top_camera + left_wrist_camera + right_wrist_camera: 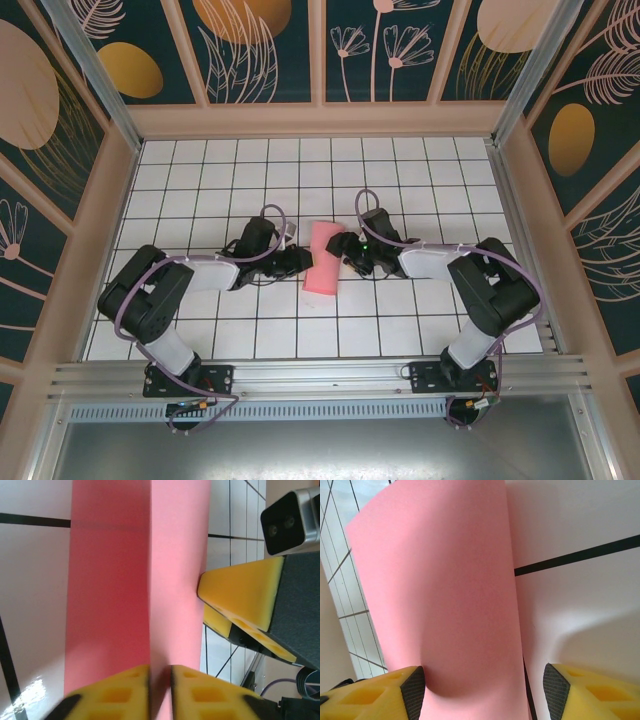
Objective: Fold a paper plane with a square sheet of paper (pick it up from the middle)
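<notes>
Though bent double, plain salmon-pink paper [322, 258]

We show a plain salmon-pink thin paper sheet [322, 258], a white desk [300, 170] gridded black, the yellow-padded left pincer [159, 670], and teal walls [270, 50] with peach leaf motifs.

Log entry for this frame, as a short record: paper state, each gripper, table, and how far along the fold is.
paper: square sheet of paper, doubled over into a narrow strip, lying mid-table between the two grippers
left: left gripper shut on the sheet, which passes between its jaws
right: right gripper open, the sheet bulging against one jaw
surface: table of white grid tiles
stage: no pointed nose or centre ridge visible, so not yet a plane
</notes>
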Motion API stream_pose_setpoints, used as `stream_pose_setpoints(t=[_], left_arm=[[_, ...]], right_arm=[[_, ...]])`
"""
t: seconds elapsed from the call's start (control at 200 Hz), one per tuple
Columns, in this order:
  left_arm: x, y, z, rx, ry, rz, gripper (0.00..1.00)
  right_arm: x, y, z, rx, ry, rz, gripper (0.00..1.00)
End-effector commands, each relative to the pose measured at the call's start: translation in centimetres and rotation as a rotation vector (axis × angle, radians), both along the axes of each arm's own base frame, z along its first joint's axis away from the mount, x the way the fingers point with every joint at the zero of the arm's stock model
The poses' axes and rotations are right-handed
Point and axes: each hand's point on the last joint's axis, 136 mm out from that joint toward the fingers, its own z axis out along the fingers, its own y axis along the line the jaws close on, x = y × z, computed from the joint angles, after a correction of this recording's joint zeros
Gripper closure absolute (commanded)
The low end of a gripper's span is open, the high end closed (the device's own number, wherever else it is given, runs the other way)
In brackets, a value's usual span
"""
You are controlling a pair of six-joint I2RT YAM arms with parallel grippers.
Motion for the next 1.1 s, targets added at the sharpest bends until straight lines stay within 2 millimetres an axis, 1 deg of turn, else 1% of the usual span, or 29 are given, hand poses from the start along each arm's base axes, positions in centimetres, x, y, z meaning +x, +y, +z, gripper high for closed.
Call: stream_pose_setpoints(t=[0.0,0.095,0.24,0.41,0.505,0.706,0.776,0.851,0.916,0.931,0.941,0.976,0.996,1.031,1.091], left_arm=[[0.8,-0.5,0.4,0.005,-0.026,-0.003,0.89],[1.0,-0.3,0.1,0.026,-0.026,0.002,0.9],[1.2,-0.3,0.1,0.041,-0.03,0.003,0.9],[1.5,-0.3,0.1,0.06,-0.033,0.002,0.89],[1.6,-0.4,0.0,0.062,-0.029,-0.003,0.89],[1.5,-0.2,-0.3,0.069,-0.021,0.001,0.89],[1.6,-0.2,-0.3,0.071,-0.024,0.004,0.87],[1.5,-0.2,-0.2,0.074,-0.024,0.004,0.82],[1.8,0.3,-0.2,0.103,-0.034,0.024,0.77],[1.8,0.5,-0.2,0.114,-0.038,0.034,0.76],[1.9,0.7,-0.2,0.121,-0.043,0.042,0.73],[2.1,1.3,0.4,0.138,-0.069,0.073,0.6],[2.2,1.7,0.8,0.145,-0.087,0.09,0.55],[2.5,2.3,1.6,0.158,-0.118,0.123,0.51],[2.8,3.5,2.9,0.187,-0.163,0.178,0.5]], right_arm=[[0.1,-0.5,1.0,0.006,-0.028,-0.017,0.33],[-0.1,-1.0,1.5,-0.004,-0.046,-0.011,0.33],[-1.1,-1.0,2.3,0.027,-0.073,0.025,0.33],[-1.8,-1.1,1.5,0.024,-0.055,0.041,0.37],[-1.4,-0.7,1.3,0.02,-0.052,0.06,0.39],[-0.6,-0.1,0.0,-0.033,-0.029,0.093,0.43],[-0.3,-0.1,-0.4,-0.051,-0.025,0.098,0.44],[-0.2,-0.2,-0.7,-0.069,-0.017,0.096,0.48],[-0.2,-0.7,-1.2,-0.104,-0.002,0.081,0.51],[-0.2,-0.9,-1.4,-0.117,0.004,0.075,0.52],[-0.2,-1.1,-1.6,-0.126,0.009,0.072,0.53],[-0.2,-1.5,-2.0,-0.157,0.024,0.059,0.53],[-0.2,-1.7,-2.3,-0.171,0.034,0.054,0.53],[-0.3,-2.1,-2.7,-0.195,0.05,0.044,0.53],[-0.4,-2.2,-3.0,-0.208,0.056,0.046,0.53]])
